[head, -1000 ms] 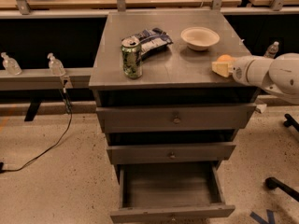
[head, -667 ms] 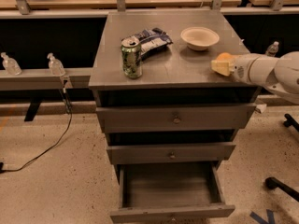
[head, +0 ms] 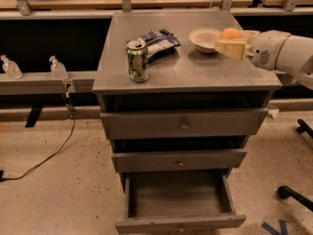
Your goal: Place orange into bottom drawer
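Near the counter's [head: 195,72] right edge, the gripper [head: 233,40] hid the orange's [head: 230,32] lower half; the bottom drawer's [head: 178,199] front (its lower strip) ran off frame.

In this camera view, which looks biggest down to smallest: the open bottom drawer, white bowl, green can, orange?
1. bottom drawer
2. white bowl and green can, too alike to rank; the can is nearer the camera
3. orange, held in the gripper beside the bowl

My one gripper [head: 234,40], over the right side of one cabinet [head: 195,75], clasps one orange [head: 230,33]. I count one bowl [head: 203,38], one can [head: 137,60], one bag [head: 157,40], three drawers [head: 183,124] and two bottles [head: 57,68].
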You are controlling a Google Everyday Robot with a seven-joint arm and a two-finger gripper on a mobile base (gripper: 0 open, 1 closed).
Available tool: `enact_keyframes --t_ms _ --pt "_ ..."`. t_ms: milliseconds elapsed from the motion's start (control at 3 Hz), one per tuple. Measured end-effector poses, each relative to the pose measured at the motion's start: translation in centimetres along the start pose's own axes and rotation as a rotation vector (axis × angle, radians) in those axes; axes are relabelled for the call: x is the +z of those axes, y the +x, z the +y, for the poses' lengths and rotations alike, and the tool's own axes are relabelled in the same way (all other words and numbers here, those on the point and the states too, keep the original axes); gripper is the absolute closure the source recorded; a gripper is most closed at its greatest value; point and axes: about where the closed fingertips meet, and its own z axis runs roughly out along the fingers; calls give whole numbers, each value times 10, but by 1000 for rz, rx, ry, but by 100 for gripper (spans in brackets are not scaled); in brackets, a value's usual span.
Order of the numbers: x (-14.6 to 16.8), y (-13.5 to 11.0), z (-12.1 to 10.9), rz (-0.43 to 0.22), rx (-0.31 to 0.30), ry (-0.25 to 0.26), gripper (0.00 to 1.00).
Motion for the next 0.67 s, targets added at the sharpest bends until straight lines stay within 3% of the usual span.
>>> enact_keyframes --t_ms 333,667 --pt "0 0 0 0 0 0 100" --pt "1 8 9 -14 4 -61 100"
